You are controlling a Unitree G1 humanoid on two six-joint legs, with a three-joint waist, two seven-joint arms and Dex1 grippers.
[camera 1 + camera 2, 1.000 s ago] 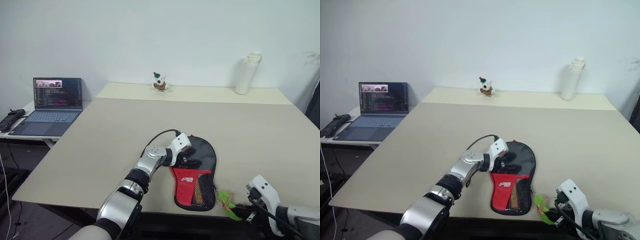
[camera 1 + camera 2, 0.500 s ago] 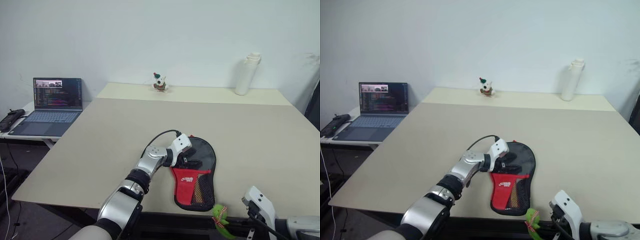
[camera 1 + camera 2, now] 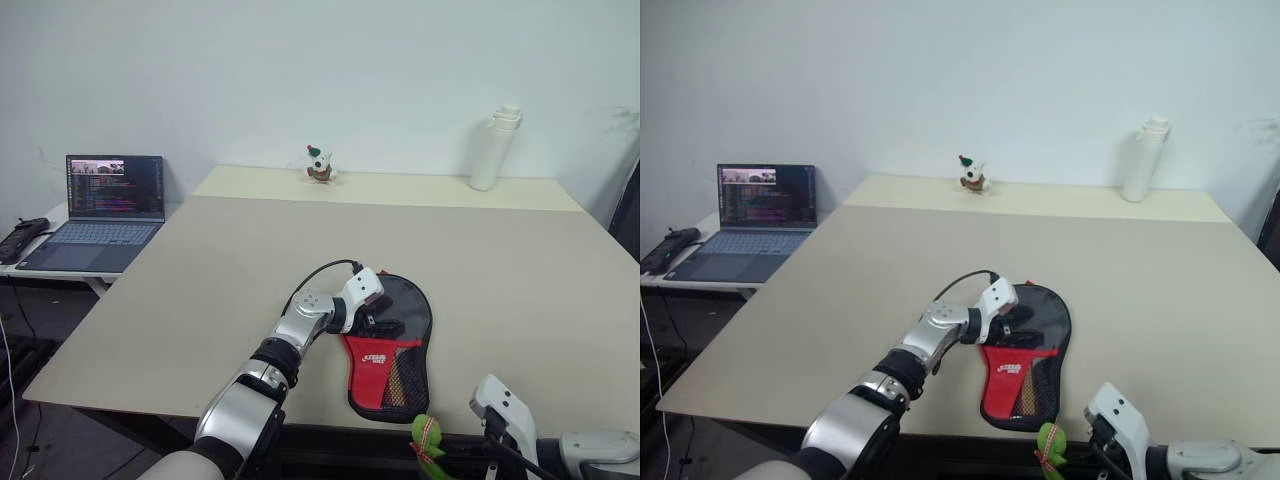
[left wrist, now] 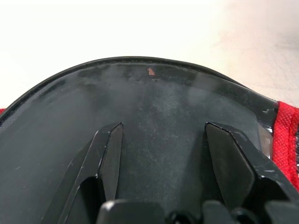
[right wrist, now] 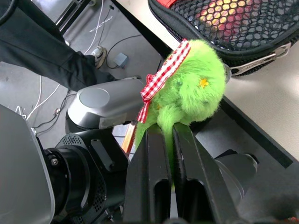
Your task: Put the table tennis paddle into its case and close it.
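Right wrist view: the right gripper (image 5: 170, 135) pinches the green pompom (image 5: 189, 95) at the case's (image 3: 395, 345) bottom edge, lower centre. The left gripper (image 4: 163, 140), fingers spread, rests on the case.

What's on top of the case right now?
The open left gripper rests on the case, fingers spread on its black top. The case's inside is covered, so the paddle can't be confirmed.

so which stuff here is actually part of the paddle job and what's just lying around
Part of the job:
- case
- green pompom pull
- left gripper, on the case
- right gripper, pinching the pompom pull

Just lying about:
- laptop
- white bottle
- small figurine
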